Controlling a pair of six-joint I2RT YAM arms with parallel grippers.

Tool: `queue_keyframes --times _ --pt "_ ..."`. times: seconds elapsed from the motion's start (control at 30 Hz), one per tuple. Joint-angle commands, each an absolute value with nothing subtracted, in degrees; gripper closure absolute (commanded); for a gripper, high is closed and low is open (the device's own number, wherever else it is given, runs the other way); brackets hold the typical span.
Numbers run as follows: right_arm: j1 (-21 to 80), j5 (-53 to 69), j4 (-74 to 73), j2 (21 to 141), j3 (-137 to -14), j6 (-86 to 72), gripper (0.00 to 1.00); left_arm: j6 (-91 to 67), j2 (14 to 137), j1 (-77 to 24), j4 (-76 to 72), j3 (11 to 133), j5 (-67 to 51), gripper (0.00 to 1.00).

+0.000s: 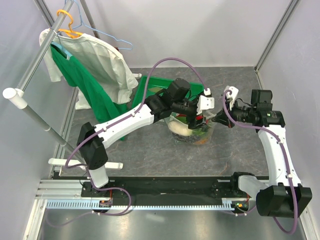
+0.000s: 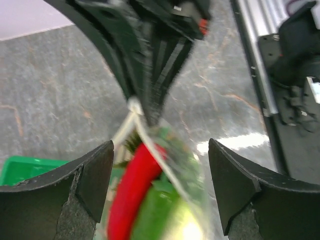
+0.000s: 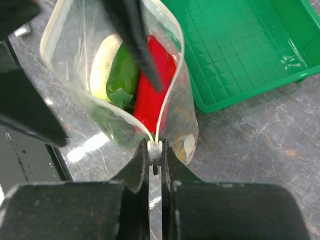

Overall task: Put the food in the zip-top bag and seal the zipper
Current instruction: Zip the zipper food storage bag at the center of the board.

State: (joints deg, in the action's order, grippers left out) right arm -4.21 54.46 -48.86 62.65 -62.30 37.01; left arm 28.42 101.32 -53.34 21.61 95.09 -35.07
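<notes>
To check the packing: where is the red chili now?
In the right wrist view, the red chili lies inside the open zip-top bag, beside the green pepper, on the side nearer the green tray.

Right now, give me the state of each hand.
Left hand: open, holding nothing.
Right hand: closed on the zipper at the end of the zip-top bag mouth.

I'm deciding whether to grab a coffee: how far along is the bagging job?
Done: red chili, green pepper and white vegetable sit inside the bag. In hand: right gripper pinches the zipper at its slider; left gripper is open above the mouth. Left: the mouth gapes wide, so sealing remains.
</notes>
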Motion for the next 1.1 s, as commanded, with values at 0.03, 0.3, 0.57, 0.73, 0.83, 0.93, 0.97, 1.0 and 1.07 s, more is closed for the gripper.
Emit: queue_keyframes --times 0.03,0.3,0.57,0.73,0.83,0.93,0.97,1.0,1.07 --pt "-4.0 57.7 -48.6 59.9 -60.4 42.3 1.00 32.2 102.9 -53.5 11.0 95.7 -30.8 0.19" --pt "-4.0 59.9 -49.2 59.3 -59.9 44.5 0.98 37.1 105.3 -53.3 11.9 95.5 -38.0 0.33" --pt "-4.0 60.6 -49.7 60.4 -60.1 46.8 0.97 38.1 108.0 -52.3 16.8 98.7 -39.5 0.70" --pt "-4.0 60.6 -49.7 61.8 -59.8 46.6 0.65 35.1 109.3 -49.7 20.3 102.0 -44.3 0.98" --pt "-4.9 60.1 -49.4 61.7 -58.4 47.5 0.48 32.1 109.3 -47.9 20.3 102.7 -48.6 0.98" --pt "-5.8 60.7 -47.7 61.5 -57.4 47.3 0.51 31.9 109.1 -47.3 20.2 102.4 -50.2 0.98" --pt "-6.1 61.1 -46.9 61.5 -57.2 47.3 0.53 31.8 109.0 -47.1 20.2 102.4 -50.5 0.98" --pt "-6.3 61.5 -46.4 61.5 -57.0 47.0 0.55 31.5 108.9 -47.1 20.0 102.4 -50.9 0.98" --pt "-6.5 62.2 -43.9 61.5 -56.3 45.4 0.61 31.3 108.7 -47.1 20.0 102.1 -51.8 0.98"
